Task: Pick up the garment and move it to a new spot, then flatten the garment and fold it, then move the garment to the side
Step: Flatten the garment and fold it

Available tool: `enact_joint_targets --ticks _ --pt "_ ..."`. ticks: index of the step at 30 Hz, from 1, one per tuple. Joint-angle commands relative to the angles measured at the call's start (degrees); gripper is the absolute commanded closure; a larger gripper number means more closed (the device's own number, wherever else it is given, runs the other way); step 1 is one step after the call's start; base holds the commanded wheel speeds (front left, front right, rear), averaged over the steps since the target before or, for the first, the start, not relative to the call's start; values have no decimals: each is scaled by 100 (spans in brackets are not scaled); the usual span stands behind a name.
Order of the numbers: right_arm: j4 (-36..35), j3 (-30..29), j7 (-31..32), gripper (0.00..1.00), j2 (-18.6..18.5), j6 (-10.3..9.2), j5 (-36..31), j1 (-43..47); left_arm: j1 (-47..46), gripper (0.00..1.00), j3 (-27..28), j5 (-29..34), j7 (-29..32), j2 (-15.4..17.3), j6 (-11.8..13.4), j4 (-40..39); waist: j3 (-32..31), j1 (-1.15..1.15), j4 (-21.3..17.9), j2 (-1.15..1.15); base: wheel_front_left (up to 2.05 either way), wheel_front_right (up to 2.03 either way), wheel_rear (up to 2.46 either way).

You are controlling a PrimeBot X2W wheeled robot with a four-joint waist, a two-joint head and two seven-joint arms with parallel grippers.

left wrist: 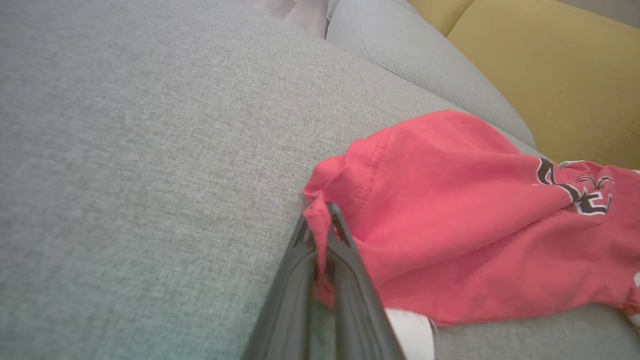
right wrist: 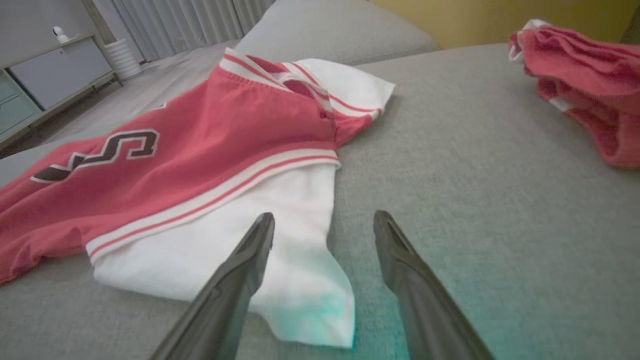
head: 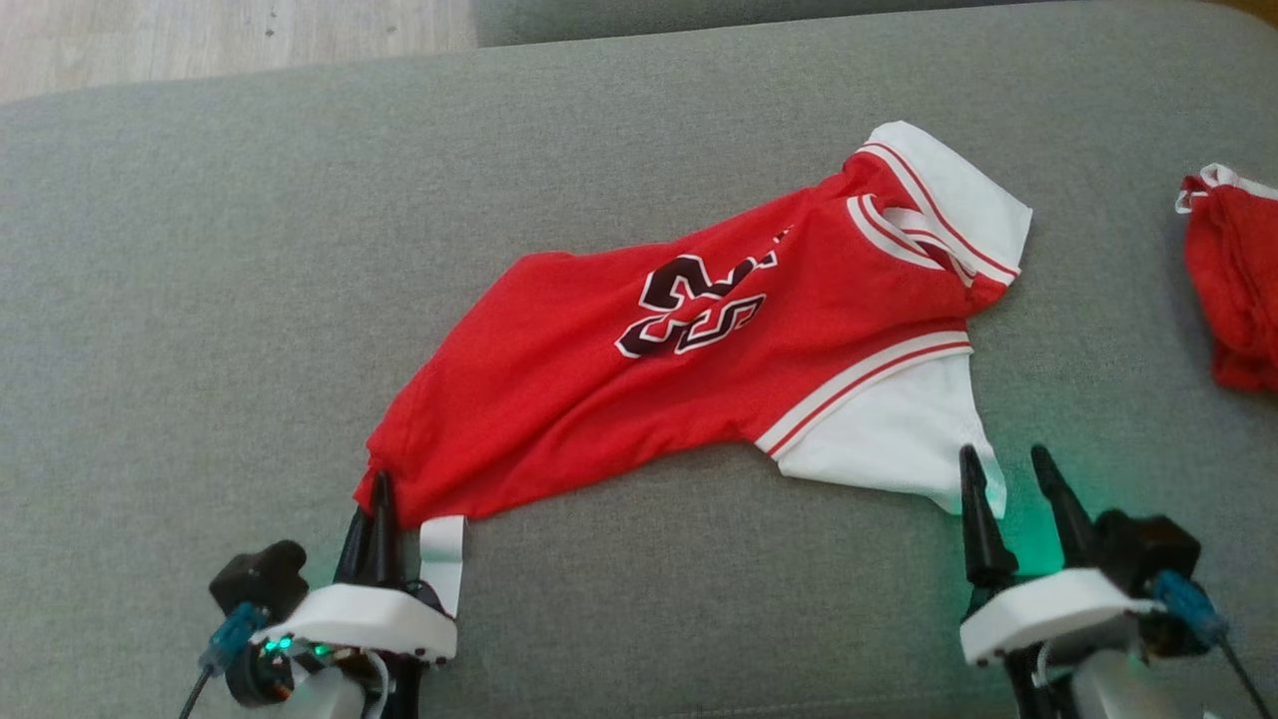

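Grey cushion (head: 200,300) bare left of jersey (head: 649,350); second red garment (head: 1233,290) crowds far right.

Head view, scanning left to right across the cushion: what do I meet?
left gripper, shut → red jersey, its near corner in that grip → right gripper, open → second red garment at the right edge.

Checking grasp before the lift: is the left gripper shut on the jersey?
Shut on it. The left gripper has its fingers together, with a red corner of the jersey pinched between them.
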Motion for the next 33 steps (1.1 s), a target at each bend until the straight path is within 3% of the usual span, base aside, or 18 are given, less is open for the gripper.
enact_joint_targets --ticks 1,13,14,15,16,23,30,33 --pt "-116 191 -22 0 -88 20 72 22 -21 100 190 69 -14 56 -23 -163 14 0 -5 0 0 0 0" --pt "691 458 -22 0 -112 20 252 -294 -79 100 112 134 -14 56 -29 -236 191 0 66 0 0 0 0" --pt "782 507 -22 11 -112 20 276 -320 -84 100 112 143 -14 56 -29 -242 196 0 77 0 0 0 0" --pt "882 565 -22 69 -123 20 306 -347 -85 100 114 153 -14 56 -30 -248 204 0 86 0 0 0 0" --pt "957 605 -22 100 -132 20 349 -369 -85 100 121 162 -14 56 -30 -253 209 0 93 0 0 0 0" --pt "818 667 -22 100 -258 20 651 -418 -56 100 269 242 -14 56 -32 -392 116 0 94 0 0 0 0" --pt "-549 639 -22 100 -411 20 1086 -655 -413 100 502 524 -14 56 -38 -1137 -336 0 82 0 0 0 0" --pt "-1167 563 -22 100 -617 20 1296 -989 -828 100 432 786 -14 230 -39 -1526 -613 0 76 0 0 0 0"
